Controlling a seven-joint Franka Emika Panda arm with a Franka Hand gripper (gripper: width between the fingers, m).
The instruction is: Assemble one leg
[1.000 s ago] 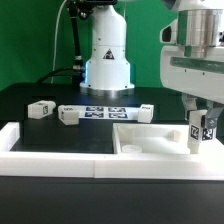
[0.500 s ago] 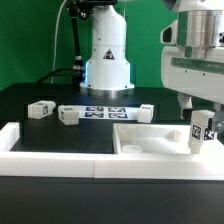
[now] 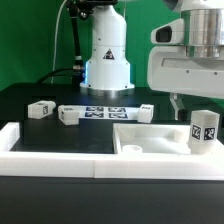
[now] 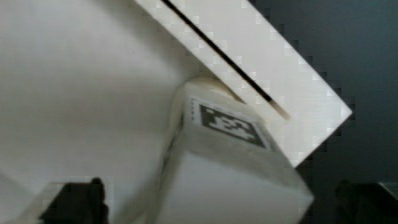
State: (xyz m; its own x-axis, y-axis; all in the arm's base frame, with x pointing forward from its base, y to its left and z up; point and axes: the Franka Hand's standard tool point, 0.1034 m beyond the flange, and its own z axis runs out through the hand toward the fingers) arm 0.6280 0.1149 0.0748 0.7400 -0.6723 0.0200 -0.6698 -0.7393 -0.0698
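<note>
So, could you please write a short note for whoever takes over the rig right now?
Pincer: raised above the panel, open, holding nothing.
One leg stands upright on the flat white panel, at the exterior view's right, released.
Three more legs lie loose on the black table, beside the marker board.
Done: leg placed. Whether it is fully seated cannot be told; check that.

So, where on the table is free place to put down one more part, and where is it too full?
Free: the black table between the loose legs and the white border rail, toward the exterior view's left. Crowded: the exterior view's right, where the gripper hangs above the upright leg on the flat panel. Another leg lies beside the marker board.
</note>
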